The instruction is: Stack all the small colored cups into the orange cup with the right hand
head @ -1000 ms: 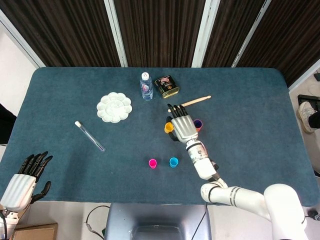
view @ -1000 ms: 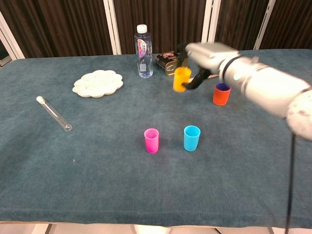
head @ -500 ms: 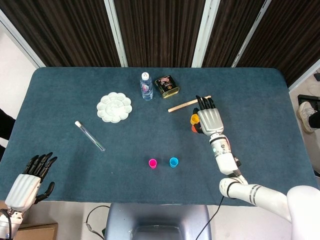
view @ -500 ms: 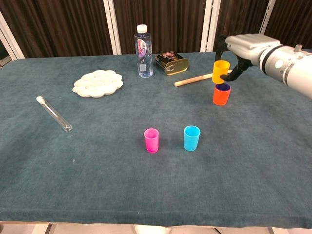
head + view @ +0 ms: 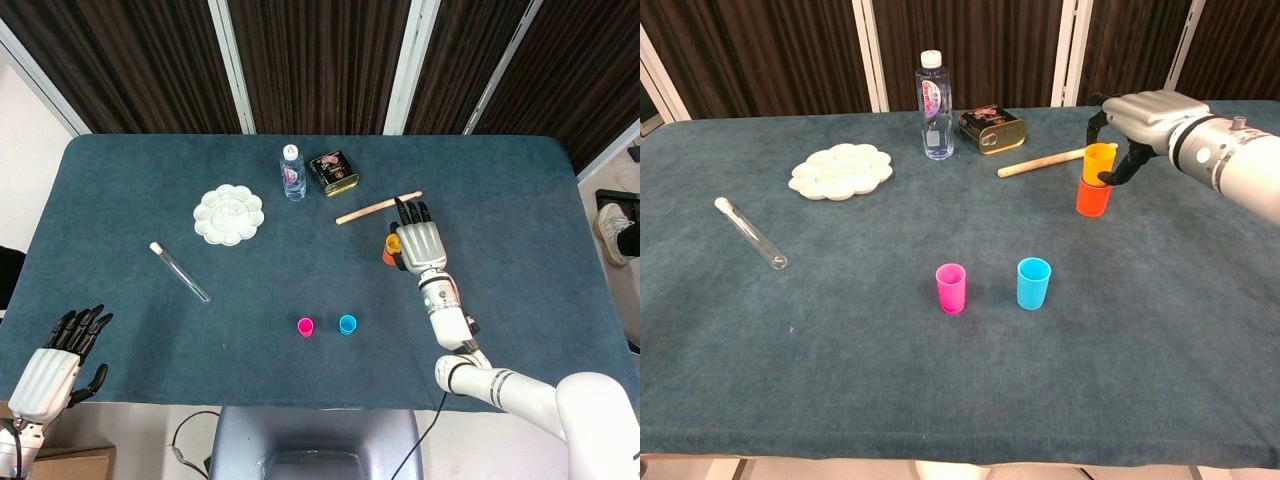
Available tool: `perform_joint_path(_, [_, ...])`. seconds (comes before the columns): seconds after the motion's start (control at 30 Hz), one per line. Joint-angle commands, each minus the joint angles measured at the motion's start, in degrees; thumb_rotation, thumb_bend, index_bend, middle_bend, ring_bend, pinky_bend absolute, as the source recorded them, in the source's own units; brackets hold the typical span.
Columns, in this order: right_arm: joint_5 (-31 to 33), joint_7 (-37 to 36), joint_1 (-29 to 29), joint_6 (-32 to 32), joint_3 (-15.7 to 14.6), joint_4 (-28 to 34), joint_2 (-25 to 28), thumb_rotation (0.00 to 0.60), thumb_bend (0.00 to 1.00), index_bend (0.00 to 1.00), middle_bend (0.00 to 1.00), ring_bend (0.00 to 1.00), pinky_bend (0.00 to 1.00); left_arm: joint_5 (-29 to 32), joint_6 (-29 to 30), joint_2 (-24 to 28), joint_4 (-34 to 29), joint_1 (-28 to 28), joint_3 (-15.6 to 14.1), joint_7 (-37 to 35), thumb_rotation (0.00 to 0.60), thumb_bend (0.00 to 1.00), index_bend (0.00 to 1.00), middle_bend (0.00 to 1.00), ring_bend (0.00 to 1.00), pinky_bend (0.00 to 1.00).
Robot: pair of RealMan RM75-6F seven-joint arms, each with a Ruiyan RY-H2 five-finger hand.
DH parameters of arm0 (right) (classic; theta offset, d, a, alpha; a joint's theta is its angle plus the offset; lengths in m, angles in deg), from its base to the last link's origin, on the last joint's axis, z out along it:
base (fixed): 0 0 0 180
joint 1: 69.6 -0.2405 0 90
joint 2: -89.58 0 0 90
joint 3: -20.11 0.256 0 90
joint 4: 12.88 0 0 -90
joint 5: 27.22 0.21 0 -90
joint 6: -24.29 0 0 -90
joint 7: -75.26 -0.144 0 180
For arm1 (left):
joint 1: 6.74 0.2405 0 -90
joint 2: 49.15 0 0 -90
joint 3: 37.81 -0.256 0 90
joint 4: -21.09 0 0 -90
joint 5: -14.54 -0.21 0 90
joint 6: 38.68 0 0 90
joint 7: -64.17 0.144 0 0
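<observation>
My right hand [image 5: 1137, 112] [image 5: 420, 244] holds a yellow cup [image 5: 1099, 162] whose lower part sits inside the orange cup [image 5: 1092, 198] on the right of the table. In the head view the hand covers only part of both cups; much of both shows at its left edge. A pink cup [image 5: 951, 288] [image 5: 305, 327] and a blue cup [image 5: 1033, 283] [image 5: 347, 324] stand side by side near the table's front middle. My left hand [image 5: 55, 365] hangs open off the front left corner, holding nothing.
A wooden stick [image 5: 1042, 163] lies just behind the orange cup. Further back stand a water bottle [image 5: 933, 92] and a dark tin [image 5: 992, 130]. A white palette [image 5: 841, 170] and a glass test tube [image 5: 750, 234] lie on the left half.
My right hand carried the yellow cup from the table's middle to the right, then lowered it into the orange cup, hiding the purple inside. The left hand barely shifted.
</observation>
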Motion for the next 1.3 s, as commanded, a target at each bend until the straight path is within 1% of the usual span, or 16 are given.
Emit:
perform_joint_path(0.03, [0.29, -0.03, 0.02, -0.74, -0.1, -0.51, -0.28, 0.6, 0.49, 0.55, 0.05, 0.0, 0.02, -0.01, 0.02, -0.06, -0.03, 0.0, 0.02, 0.08, 0.6, 0.45, 0.0, 0.0, 0.0, 0.06])
perform_joint_path(0.07, [0.22, -0.18, 0.05, -0.85, -0.11, -0.51, -0.27, 0.6, 0.49, 0.51, 0.05, 0.0, 0.02, 0.01, 0.0, -0.08, -0.01, -0.01, 0.03, 0.09, 0.6, 0.45, 0.0, 0.0, 0.0, 0.06])
perform_joint_path(0.13, [-0.31, -1.18, 0.29, -1.08, -0.11, 0.14, 0.2, 0.6, 0.49, 0.3, 0.03, 0.0, 0.02, 0.16, -0.18, -0.09, 0.01, -0.07, 0.05, 0.04, 0.6, 0.45, 0.0, 0.0, 0.0, 0.06])
perform_joint_path(0.17, [-0.69, -1.76, 0.5, -1.09, -0.15, 0.84, 0.65, 0.6, 0.49, 0.23, 0.02, 0.0, 0.02, 0.22, -0.26, -0.08, 0.01, -0.1, 0.06, -0.01, 0.6, 0.45, 0.0, 0.0, 0.0, 0.06])
perform_joint_path(0.2, [-1.17, -2.38, 0.76, -1.17, -0.26, 1.88, 1.28, 0.6, 0.49, 0.14, 0.0, 0.0, 0.02, 0.28, -0.3, -0.07, 0.02, -0.12, 0.09, -0.04, 0.6, 0.45, 0.0, 0.0, 0.0, 0.06])
perform_joint_path(0.23, [-2.03, -3.24, 1.23, -1.15, -0.55, 3.88, 2.47, 0.6, 0.49, 0.11, 0.0, 0.0, 0.01, 0.31, -0.31, -0.06, 0.04, -0.14, 0.12, -0.09, 0.6, 0.45, 0.0, 0.0, 0.0, 0.06])
perform_joint_path(0.3, [-4.26, -4.78, 2.2, -0.37, -1.21, 7.99, 4.68, 0.6, 0.49, 0.09, 0.0, 0.0, 0.0, 0.3, -0.28, -0.05, 0.05, -0.14, 0.13, -0.14, 0.6, 0.45, 0.0, 0.0, 0.0, 0.06])
perform_joint_path(0.4, [-10.04, -7.99, 4.31, 1.48, -3.34, 16.93, 9.25, 0.6, 0.49, 0.1, 0.0, 0.0, 0.0, 0.14, -0.21, -0.1, 0.01, -0.11, 0.04, -0.03, 0.6, 0.45, 0.0, 0.0, 0.0, 0.06])
perform_joint_path(0.5, [-14.45, -10.09, 5.66, 1.25, -5.98, 24.49, 12.97, 0.6, 0.49, 0.14, 0.0, 0.0, 0.0, 0.06, -0.28, -0.18, -0.05, -0.14, 0.0, 0.18, 0.6, 0.45, 0.0, 0.0, 0.0, 0.06])
perform_joint_path(0.63, [-18.24, -10.32, 6.23, -0.58, -9.51, 30.84, 15.78, 0.6, 0.47, 0.18, 0.0, 0.0, 0.0, -0.02, -0.11, -0.2, -0.1, -0.08, -0.01, 0.31, 0.6, 0.46, 0.0, 0.0, 0.0, 0.06])
perform_joint_path(0.67, [-18.84, -10.16, 6.28, -0.78, -10.06, 31.49, 15.9, 0.6, 0.47, 0.18, 0.0, 0.0, 0.0, -0.04, -0.04, -0.18, -0.1, -0.05, -0.01, 0.31, 0.6, 0.45, 0.0, 0.0, 0.0, 0.06])
perform_joint_path(0.77, [-19.69, -8.63, 6.28, -1.36, -11.5, 31.37, 15.03, 0.6, 0.47, 0.21, 0.0, 0.0, 0.0, 0.01, 0.07, -0.12, -0.13, 0.01, 0.0, 0.18, 0.6, 0.45, 0.0, 0.0, 0.0, 0.06])
perform_joint_path(0.83, [-18.85, -7.15, 6.03, -2.21, -12.0, 30.28, 13.72, 0.6, 0.47, 0.24, 0.0, 0.0, 0.0, -0.13, 0.31, -0.03, -0.12, 0.08, -0.02, 0.05, 0.6, 0.45, 0.0, 0.0, 0.0, 0.06])
perform_joint_path(0.97, [-17.68, -5.97, 5.43, -3.16, -11.92, 27.82, 10.64, 0.6, 0.47, 0.29, 0.0, 0.0, 0.0, -0.3, 0.56, 0.07, -0.11, 0.15, -0.06, -0.16, 0.6, 0.46, 0.0, 0.0, 0.0, 0.06])
perform_joint_path(1.23, [-17.0, -5.68, 5.02, -3.2, -11.35, 24.13, 6.75, 0.6, 0.47, 0.47, 0.0, 0.0, 0.0, -0.35, 0.83, 0.42, 0.01, 0.25, -0.08, -0.94, 0.6, 0.46, 0.0, 0.0, 0.0, 0.06])
perform_joint_path(1.3, [-16.98, -5.67, 5.1, -2.94, -11.27, 23.57, 6.07, 0.6, 0.47, 0.5, 0.0, 0.0, 0.0, -0.43, 0.98, 0.48, 0.05, 0.3, -0.09, -1.13, 0.6, 0.46, 0.0, 0.0, 0.0, 0.06])
